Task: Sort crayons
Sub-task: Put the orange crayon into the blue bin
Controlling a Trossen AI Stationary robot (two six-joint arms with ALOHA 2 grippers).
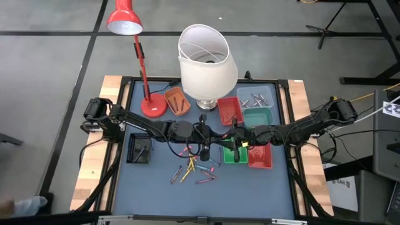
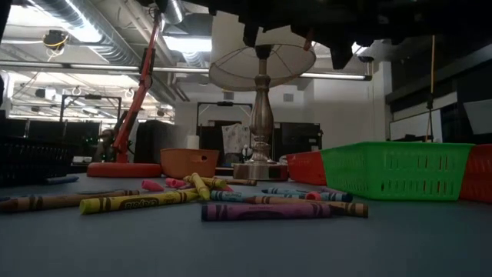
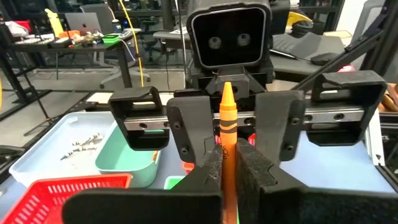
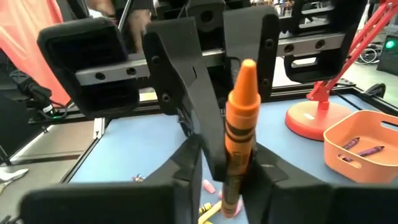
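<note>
An orange crayon stands upright, tip up, above the table's middle, and my left gripper is shut on it. My right gripper faces it from the table's right. It is open, one finger on each side of the same crayon, and a gap still shows beside the crayon. In the high view the two grippers meet above the far edge of the green tray. Several loose crayons lie flat on the blue mat, among them a yellow one and a purple one. My left gripper pinches the orange crayon's lower part between its two finger pads. The fingers come level from the table's left and lie across the crayon. The crayon stands upright in the hold, its pointed tip up, lifted clear of the table.
Coloured trays stand around: orange, red, pale clear, teal, a second red and black. A red desk lamp and a white-shaded lamp stand at the far side.
</note>
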